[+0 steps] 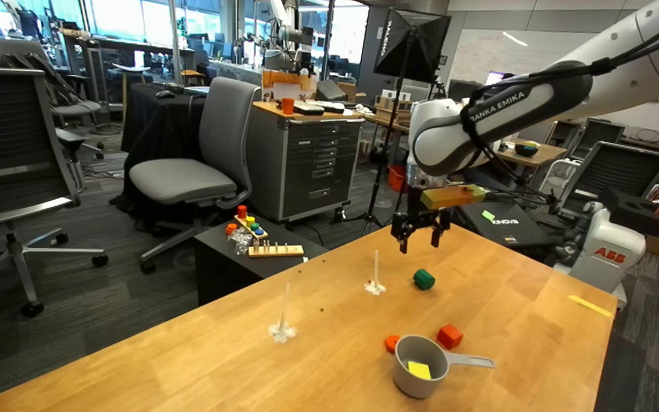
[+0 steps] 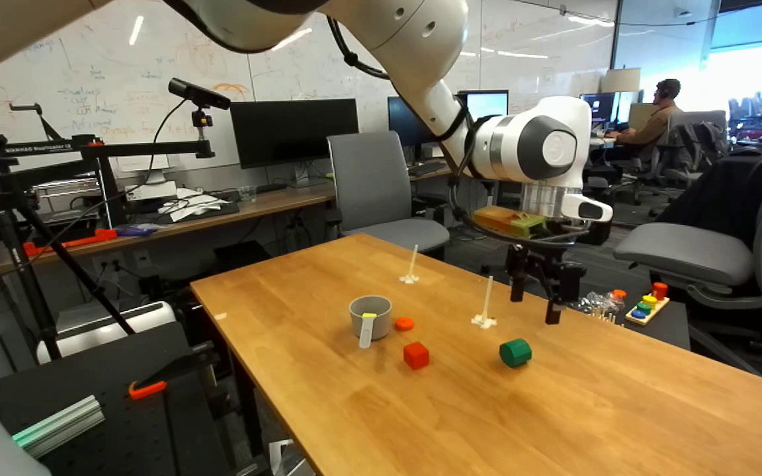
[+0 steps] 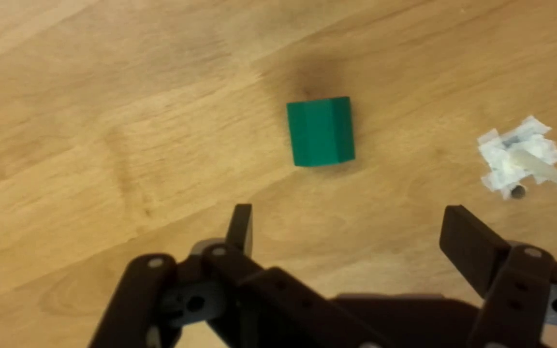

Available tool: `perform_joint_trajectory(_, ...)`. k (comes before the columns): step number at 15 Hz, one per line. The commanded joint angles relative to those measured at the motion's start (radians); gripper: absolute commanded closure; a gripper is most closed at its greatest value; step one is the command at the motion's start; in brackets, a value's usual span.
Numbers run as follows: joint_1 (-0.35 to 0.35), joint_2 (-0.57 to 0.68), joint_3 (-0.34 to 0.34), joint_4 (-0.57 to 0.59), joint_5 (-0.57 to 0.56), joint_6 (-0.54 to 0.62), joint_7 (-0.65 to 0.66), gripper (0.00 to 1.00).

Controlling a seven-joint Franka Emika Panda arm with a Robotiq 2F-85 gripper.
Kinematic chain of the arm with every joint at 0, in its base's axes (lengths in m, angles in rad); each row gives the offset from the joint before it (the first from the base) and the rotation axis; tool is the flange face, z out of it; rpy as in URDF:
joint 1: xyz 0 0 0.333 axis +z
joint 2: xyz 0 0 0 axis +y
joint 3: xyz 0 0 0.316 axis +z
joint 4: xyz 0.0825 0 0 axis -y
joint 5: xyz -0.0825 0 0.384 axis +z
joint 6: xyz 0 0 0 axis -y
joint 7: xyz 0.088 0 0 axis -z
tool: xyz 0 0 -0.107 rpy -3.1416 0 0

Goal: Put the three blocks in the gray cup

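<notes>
Cup (image 2: 381,325) hides 1 yellow block (image 2: 369,315) (partly).

Smooth light-brown wooden tabletop (image 1: 192,355), grained and softly glossy. In an exterior view, a matt, plastic-looking grey handled cup (image 1: 412,388) stands at five o'clock, and a smooth, matt green faceted block (image 1: 424,280) lies at four. At three o'clock in the wrist view, crinkled white tape (image 3: 499,164).
</notes>
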Motion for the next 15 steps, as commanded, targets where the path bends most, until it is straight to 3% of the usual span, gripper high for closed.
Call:
perform_joint_trajectory(1,-0.012,-0.084,-0.017,-0.179,0.03,0.078,-0.001,0.0)
perform_joint_trajectory(5,-0.043,-0.082,0.021,-0.254,0.04,0.147,-0.115,0.0)
perform_joint_trajectory(8,-0.052,-0.062,0.048,-0.257,0.05,0.133,-0.211,0.0)
perform_joint_trajectory(15,-0.042,-0.04,0.051,-0.212,0.033,0.119,-0.298,0.0)
